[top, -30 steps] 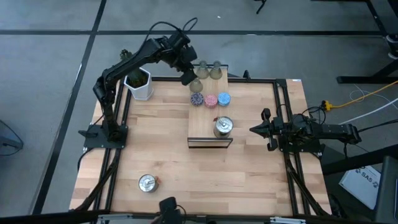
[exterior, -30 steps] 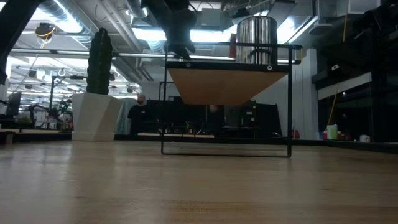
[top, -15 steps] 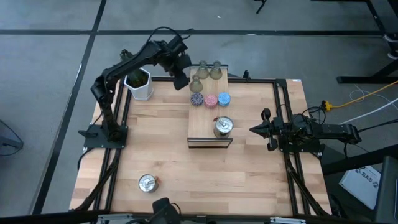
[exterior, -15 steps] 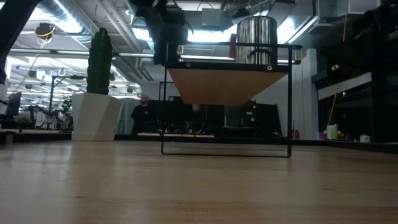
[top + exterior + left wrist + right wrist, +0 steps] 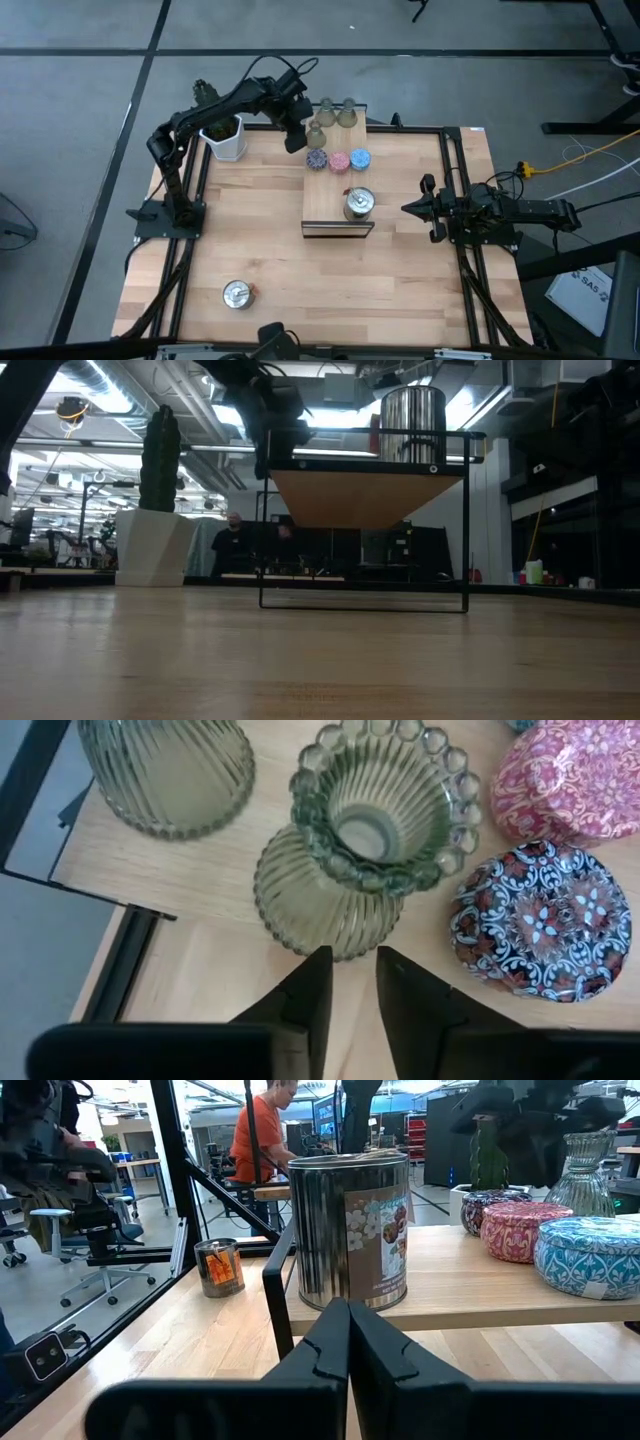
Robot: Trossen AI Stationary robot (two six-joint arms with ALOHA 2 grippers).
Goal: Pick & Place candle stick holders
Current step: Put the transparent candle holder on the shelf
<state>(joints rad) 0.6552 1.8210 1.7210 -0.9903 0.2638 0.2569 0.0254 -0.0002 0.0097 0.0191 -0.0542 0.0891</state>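
On the raised wooden board point(image 5: 337, 185) stand three olive-green bell-shaped holders point(image 5: 315, 136), a purple point(image 5: 316, 158), a pink point(image 5: 339, 161) and a blue point(image 5: 360, 158) low round one, and a shiny silver one point(image 5: 358, 202). A second silver holder point(image 5: 237, 294) stands on the table near its front left. My left gripper point(image 5: 350, 965) hangs over the board's far left corner, pointing steeply down at the foot of the nearest green holder point(image 5: 350, 870). Its fingers stand a narrow gap apart with nothing between them. My right gripper point(image 5: 415, 208) rests shut at the table's right side. My left gripper's fingertips point(image 5: 318, 965) stand right at the lower rim of the green holder's ribbed base point(image 5: 300, 925), coming slanting from above. I cannot tell whether they touch it. The holder stands upright on the board.
A cactus in a white pot point(image 5: 222, 135) stands close to the left arm at the table's far left. The board's black metal frame point(image 5: 365, 605) lifts it off the table. The near half of the table point(image 5: 330, 290) holds only the silver holder. A person point(image 5: 262, 1130) stands beyond the table.
My left gripper has sunk toward the board and shifted slightly toward the table's near and left edges, beside the green holders. The holders have kept their places.
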